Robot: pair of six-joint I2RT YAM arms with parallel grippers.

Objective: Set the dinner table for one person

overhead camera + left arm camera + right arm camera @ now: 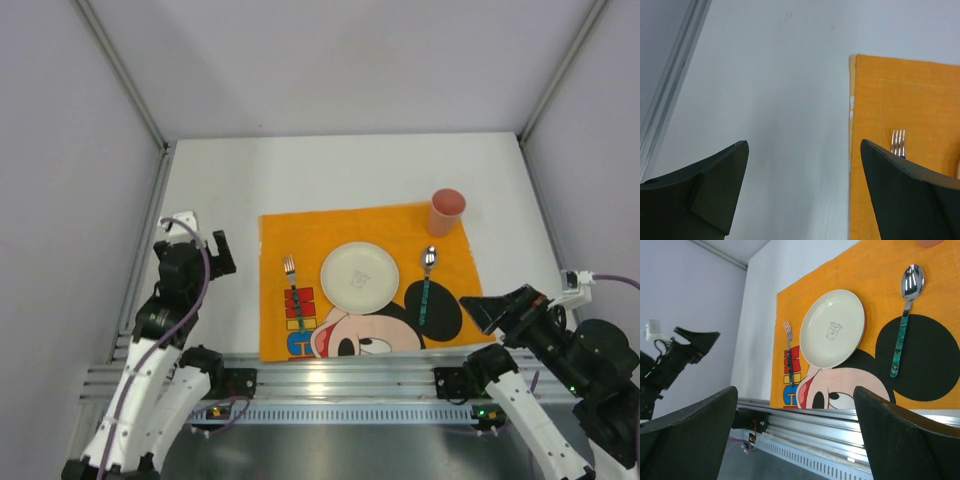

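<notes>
The white dinner table [220,190] carries an orange Mickey Mouse cloth [300,235]. On the cloth lie a cream plate [359,276] in the middle, a fork [292,290] to its left, a spoon [427,285] to its right, and a pink cup [446,211] at the far right corner. My left gripper [200,240] is open and empty above bare table left of the cloth [905,100]; the fork tines [898,142] peek past its right finger. My right gripper [490,312] is open and empty over the cloth's near right corner, facing the plate [832,329], the fork [788,352] and the spoon [905,315].
Metal rails [340,370] run along the table's near edge and a rail [150,230] along its left side. Grey walls enclose the table on three sides. The left arm [675,355] shows in the right wrist view.
</notes>
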